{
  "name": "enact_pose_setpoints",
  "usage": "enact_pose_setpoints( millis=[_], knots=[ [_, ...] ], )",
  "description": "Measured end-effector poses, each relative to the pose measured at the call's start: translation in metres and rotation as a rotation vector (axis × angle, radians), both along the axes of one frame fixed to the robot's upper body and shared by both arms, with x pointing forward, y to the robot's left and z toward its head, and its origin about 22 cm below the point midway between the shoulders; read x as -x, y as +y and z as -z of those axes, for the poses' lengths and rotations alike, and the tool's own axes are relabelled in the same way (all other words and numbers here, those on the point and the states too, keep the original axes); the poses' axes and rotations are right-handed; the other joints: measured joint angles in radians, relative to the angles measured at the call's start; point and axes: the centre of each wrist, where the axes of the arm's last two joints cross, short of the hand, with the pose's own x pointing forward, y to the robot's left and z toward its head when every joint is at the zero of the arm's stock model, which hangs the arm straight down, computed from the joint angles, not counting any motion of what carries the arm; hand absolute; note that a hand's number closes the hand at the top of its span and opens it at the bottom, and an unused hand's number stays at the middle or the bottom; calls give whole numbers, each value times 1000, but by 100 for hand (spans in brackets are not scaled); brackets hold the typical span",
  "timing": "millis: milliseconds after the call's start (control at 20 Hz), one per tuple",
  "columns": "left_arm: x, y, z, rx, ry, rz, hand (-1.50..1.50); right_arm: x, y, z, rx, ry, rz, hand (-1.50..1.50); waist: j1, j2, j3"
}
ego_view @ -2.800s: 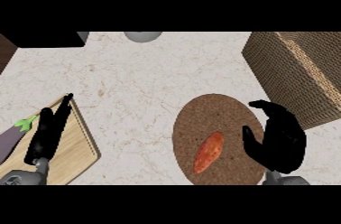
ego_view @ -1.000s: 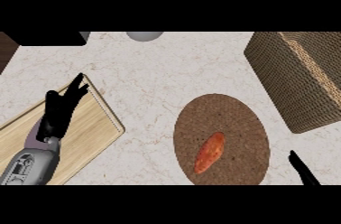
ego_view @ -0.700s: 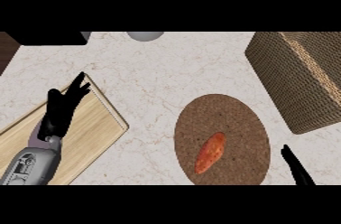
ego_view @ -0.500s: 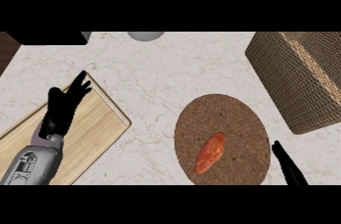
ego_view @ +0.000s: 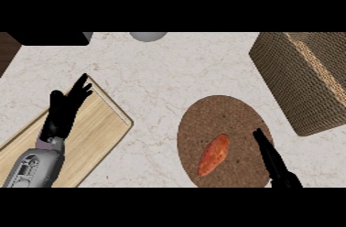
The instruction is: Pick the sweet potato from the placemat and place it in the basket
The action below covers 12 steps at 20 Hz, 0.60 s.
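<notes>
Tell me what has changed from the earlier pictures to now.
The right hand, which was spread over the round brown placemat earlier, drew back almost out of view and is now creeping up again along the mat's right edge, fingers straight. The left hand slid further up the wooden cutting board. Nothing was grasped. The orange sweet potato and woven basket stayed put.

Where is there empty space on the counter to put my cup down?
The biggest bare patch of counter lies between the wooden board, the round placemat and the basket. The placemat is crowded: the sweet potato lies on it and the right hand reaches over its edge. The left hand covers the board.
</notes>
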Motion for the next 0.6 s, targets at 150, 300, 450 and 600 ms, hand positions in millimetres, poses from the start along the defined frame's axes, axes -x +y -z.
enact_pose_setpoints(
  millis=[150, 300, 450, 600],
  knots=[
    [-2, 1, -8, -5, -2, 5, 0, -10, 7, 8, 1, -7, 0, -150, 1, 0, 0],
    [-2, 2, -10, -1, -3, 4, 0, -17, 15, 18, 4, -6, -8, -150, 1, 0, 0],
    [0, 2, -8, 1, -2, 1, 0, -16, 18, 22, -3, -8, -8, -150, 0, 0, 0],
    [4, -2, -4, 2, -7, -1, 0, -25, 24, 28, -8, -7, -13, -150, 1, 0, 0]
  ],
)
